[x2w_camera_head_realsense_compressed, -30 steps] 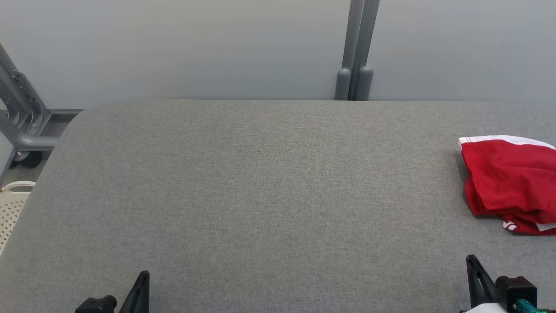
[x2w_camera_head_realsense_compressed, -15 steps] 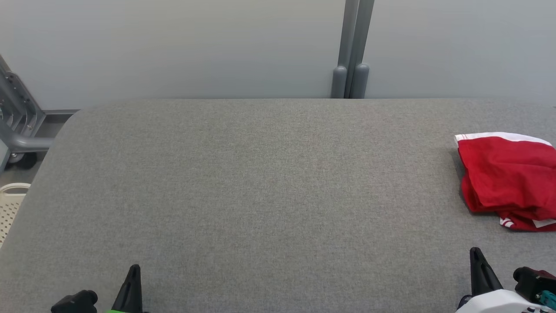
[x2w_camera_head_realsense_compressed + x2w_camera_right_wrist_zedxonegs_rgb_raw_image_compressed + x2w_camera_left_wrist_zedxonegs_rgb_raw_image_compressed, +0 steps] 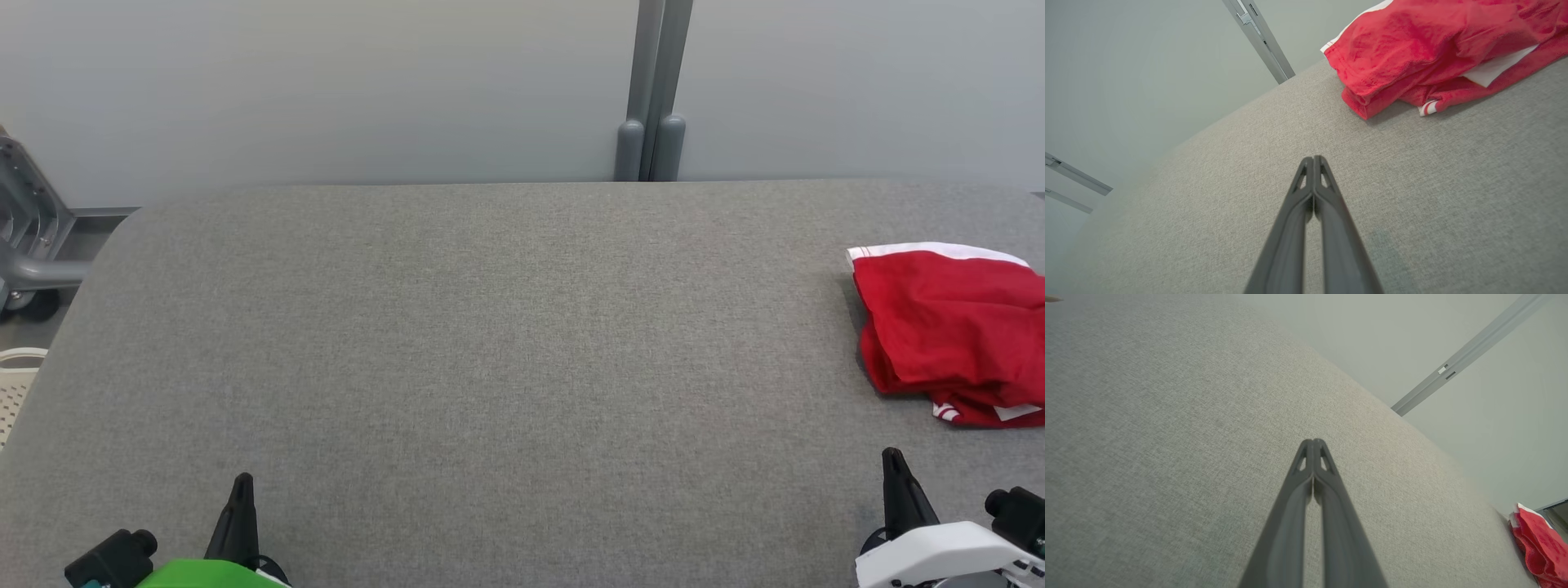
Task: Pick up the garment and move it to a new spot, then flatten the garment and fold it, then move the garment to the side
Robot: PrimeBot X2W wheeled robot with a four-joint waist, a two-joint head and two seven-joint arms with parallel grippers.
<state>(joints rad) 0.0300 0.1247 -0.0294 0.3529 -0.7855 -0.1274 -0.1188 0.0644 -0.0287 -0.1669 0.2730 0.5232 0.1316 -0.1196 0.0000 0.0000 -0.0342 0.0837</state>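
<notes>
The garment is red with white trim and lies folded at the right edge of the grey table. It also shows in the right wrist view as the garment at the upper right, and in the left wrist view as the garment far right. My right gripper is shut and empty near the front edge, a short way in front of the cloth. My left gripper is shut and empty at the front left. Both wrist views show the left gripper and right gripper with fingers pressed together above bare fabric.
A grey wall with a vertical post stands behind the table. A metal frame on wheels and a pale perforated basket sit off the table's left edge.
The camera has shifted, so the whole scene has slid left and up. Both arms have come further into view at the bottom, their fingers reaching slightly higher.
</notes>
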